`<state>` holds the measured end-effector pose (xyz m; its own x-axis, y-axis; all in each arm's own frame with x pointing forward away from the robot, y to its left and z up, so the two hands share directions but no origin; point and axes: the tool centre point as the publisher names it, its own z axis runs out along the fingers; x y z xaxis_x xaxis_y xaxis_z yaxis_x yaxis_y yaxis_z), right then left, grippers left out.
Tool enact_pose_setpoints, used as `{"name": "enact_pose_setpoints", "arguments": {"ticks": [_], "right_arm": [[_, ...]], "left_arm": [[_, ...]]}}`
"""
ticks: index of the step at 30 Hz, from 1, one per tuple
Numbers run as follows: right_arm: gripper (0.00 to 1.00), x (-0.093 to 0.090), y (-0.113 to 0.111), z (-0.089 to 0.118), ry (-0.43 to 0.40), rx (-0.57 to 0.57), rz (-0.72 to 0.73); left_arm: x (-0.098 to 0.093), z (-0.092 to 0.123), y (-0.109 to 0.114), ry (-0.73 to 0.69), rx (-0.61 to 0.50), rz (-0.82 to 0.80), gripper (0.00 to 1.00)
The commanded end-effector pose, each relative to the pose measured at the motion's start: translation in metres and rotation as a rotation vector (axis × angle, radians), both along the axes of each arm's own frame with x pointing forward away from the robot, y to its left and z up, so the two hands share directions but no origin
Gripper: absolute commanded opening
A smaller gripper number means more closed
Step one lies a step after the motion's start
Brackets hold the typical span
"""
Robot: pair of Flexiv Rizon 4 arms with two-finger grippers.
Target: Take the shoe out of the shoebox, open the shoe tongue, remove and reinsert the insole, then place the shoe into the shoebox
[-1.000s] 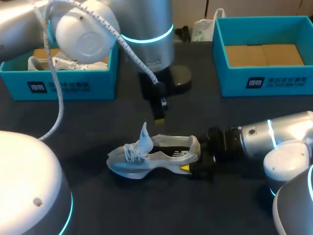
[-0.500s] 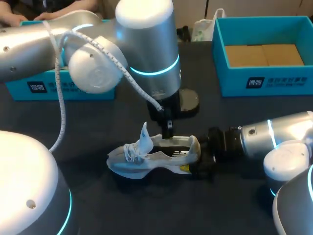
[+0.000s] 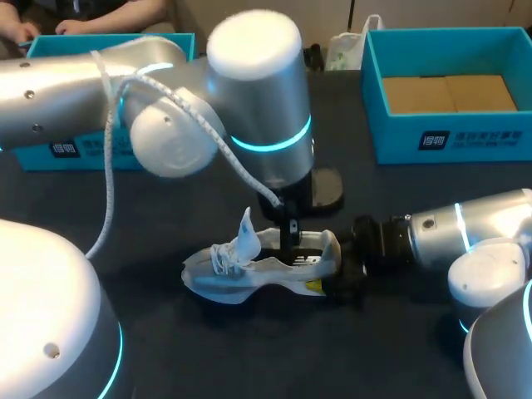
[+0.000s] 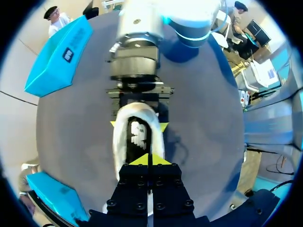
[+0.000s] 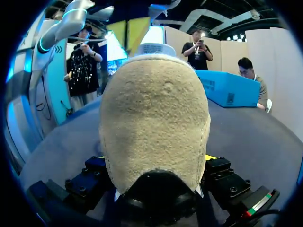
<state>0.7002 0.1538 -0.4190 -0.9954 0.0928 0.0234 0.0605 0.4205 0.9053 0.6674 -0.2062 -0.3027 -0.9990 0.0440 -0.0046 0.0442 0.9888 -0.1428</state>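
One dark table (image 3: 166, 208) carried two arms: the left arm (image 3: 258, 108) came in from 9 o'clock and the right arm (image 3: 465, 233) from 3 o'clock. Two blue boxes stood beyond the single shoe (image 3: 249, 270), the left box (image 3: 75, 151) at its 10 o'clock and the right box (image 3: 449, 137) at its 2 o'clock. The shoe lay on the table outside both boxes, heel toward 3 o'clock. The right gripper (image 3: 331, 270) was clamped on the heel. The left gripper (image 4: 150, 160) had its fingers pressed together over the shoe's opening.
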Motion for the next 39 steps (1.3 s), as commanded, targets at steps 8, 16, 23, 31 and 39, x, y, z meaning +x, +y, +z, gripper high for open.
{"name": "enact_pose_setpoints", "arguments": {"ticks": [8, 16, 23, 31, 39], "right_arm": [[0.0, 0.0, 0.001, 0.001, 0.001, -0.006, 0.0], [0.0, 0.0, 0.001, 0.001, 0.001, -0.006, 0.0], [0.0, 0.0, 0.001, 0.001, 0.001, -0.006, 0.0], [0.0, 0.0, 0.001, 0.001, 0.001, -0.006, 0.0], [0.0, 0.0, 0.001, 0.001, 0.001, -0.006, 0.0]], "left_arm": [[0.012, -0.041, -0.02, 0.018, 0.008, -0.032, 0.0], [0.018, -0.061, -0.022, 0.04, 0.012, -0.046, 0.0], [0.021, -0.069, -0.005, 0.059, 0.036, -0.041, 0.0], [0.015, -0.074, 0.012, 0.067, 0.058, -0.044, 0.0], [0.012, -0.076, 0.024, 0.098, 0.083, -0.048, 0.0]]}}
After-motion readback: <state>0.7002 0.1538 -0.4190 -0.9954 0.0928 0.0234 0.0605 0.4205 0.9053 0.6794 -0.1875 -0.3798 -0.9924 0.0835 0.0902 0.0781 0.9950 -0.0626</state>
